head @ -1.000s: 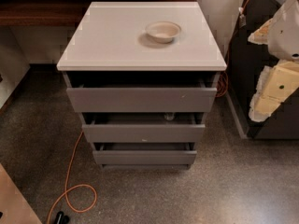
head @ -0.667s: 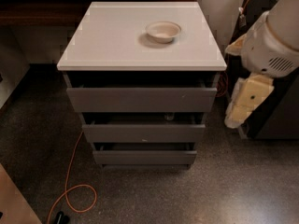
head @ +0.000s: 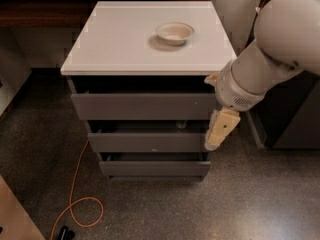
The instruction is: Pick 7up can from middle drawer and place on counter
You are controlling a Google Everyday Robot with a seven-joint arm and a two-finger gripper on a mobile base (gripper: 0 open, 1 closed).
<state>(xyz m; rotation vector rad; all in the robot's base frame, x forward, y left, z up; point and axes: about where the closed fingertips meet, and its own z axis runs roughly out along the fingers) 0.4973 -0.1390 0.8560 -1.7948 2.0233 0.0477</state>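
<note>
Where the middle drawer (head: 150,142) stands open, you have one 7up can (head: 181,124), seemingly upright, at its rear; three drawers; one bowl (head: 174,32) on the bench (head: 115,44); gripper (head: 213,144) hangs beside the drawer's right end, open and empty.

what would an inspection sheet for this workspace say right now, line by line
surface: glossy white counter, carrying one bowl
job's things: 7up can, only its top shows inside the middle drawer, which is pulled partly open
clutter: cream bowl, upright on the counter toward the back right
hand: hand hangs by the middle drawer's right front corner, outside the drawer and apart from the can
cables: orange cable runs down and loops on the floor at front left
surroundings: speckled floor, dark wooden ledge at back left, dark cabinet at right
</note>
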